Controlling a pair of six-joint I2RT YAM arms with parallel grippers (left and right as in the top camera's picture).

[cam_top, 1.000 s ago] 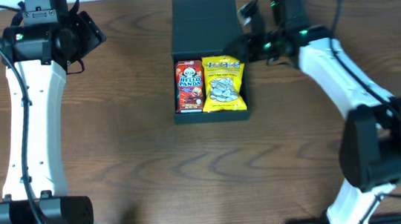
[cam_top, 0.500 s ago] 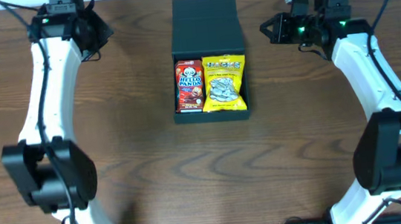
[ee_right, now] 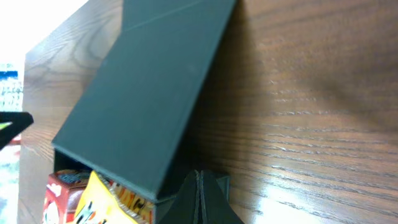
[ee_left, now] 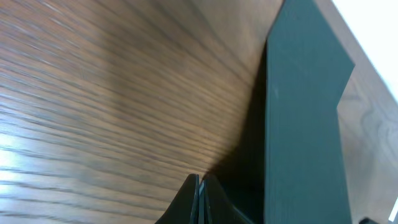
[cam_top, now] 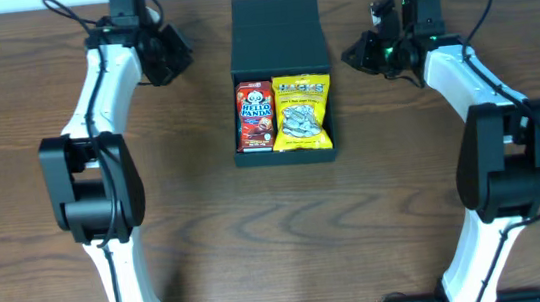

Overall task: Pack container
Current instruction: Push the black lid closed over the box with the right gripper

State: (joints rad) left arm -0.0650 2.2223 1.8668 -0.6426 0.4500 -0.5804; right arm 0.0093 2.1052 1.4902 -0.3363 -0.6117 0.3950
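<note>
The left gripper (cam_top: pixel 167 53) hangs to the left of the container (cam_top: pixel 277 30), level with its raised lid and well apart from it. In the left wrist view its fingers (ee_left: pixel 194 198) are pressed together with nothing between them. The container sits on the wooden table (cam_top: pixel 208 228), midway between the two arms. Its hinged flap is folded back behind it, and the whole container is open. A red snack packet (cam_top: pixel 255 115) lies in the left of the container, and a yellow packet (cam_top: pixel 302 114) lies touching it on the right. Both look settled inside the walls, so the packing seems nearly done, with only the flap left to bring down. The right gripper (cam_top: pixel 353 55) hovers just to the right of the container beside the lid edge. It too is clenched on nothing, as the right wrist view shows. The main risk is probably the yellow packet, whose puffed top corner shows in front of the slanted flap. If the flap comes down onto it, it may spring back or crush the bag instead of seating. The box also looks light, so a push from one side alone could slide or twist it across the table. And a closed fingertip could slip off the matte flap and jab the packets.
</note>
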